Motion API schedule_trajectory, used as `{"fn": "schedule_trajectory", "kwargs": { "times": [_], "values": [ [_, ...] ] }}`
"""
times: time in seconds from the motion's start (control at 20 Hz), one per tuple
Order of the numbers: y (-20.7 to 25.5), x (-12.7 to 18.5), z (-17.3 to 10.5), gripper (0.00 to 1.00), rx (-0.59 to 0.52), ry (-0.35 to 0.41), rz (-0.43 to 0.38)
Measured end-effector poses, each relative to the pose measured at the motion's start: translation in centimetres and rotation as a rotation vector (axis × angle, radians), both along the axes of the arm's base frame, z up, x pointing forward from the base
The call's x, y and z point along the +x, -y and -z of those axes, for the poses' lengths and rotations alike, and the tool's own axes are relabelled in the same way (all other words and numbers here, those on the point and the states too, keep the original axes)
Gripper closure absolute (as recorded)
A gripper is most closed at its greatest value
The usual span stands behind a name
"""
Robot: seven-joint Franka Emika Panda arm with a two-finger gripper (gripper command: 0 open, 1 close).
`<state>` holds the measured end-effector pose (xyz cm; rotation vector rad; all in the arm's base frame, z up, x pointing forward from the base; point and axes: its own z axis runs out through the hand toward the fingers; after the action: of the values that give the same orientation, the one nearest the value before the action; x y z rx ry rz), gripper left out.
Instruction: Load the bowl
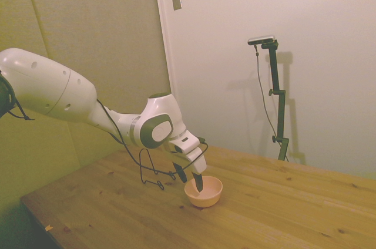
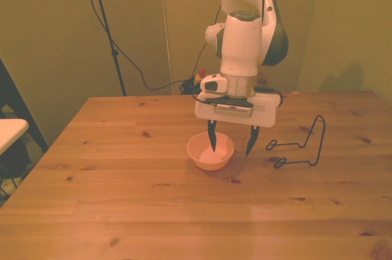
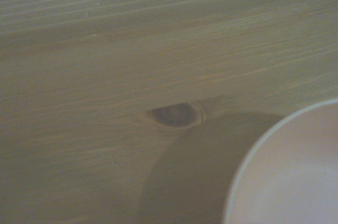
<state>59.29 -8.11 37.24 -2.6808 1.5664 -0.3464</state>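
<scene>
Pink-peach bowl (image 2: pixel 210 151) on wooden table (image 2: pixel 122 198), spread tool (image 2: pixel 232 145) straddling its rim

My arm (image 1: pixel 64 93) reached in low over the wooden desk (image 1: pixel 264 208) from the left. My claw (image 1: pixel 191 179) hung tilted over the pale pink-peach bowl (image 1: pixel 204 192), its two dark fingers spread apart: one dipped inside the bowl, the other stood outside the rim on the side toward the thin black wire rack (image 1: pixel 151 170). The rack stood on the desk just beside the bowl, seemingly not touching it, though my claw hid part of it.
</scene>
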Motion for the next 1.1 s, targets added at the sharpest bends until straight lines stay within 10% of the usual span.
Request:
{"fn": "schedule_trajectory", "kwargs": {
  "times": [1.1],
  "values": [
    [0.01,0.23,0.8,1.0,0.072,-0.023,-0.029]
  ]
}}
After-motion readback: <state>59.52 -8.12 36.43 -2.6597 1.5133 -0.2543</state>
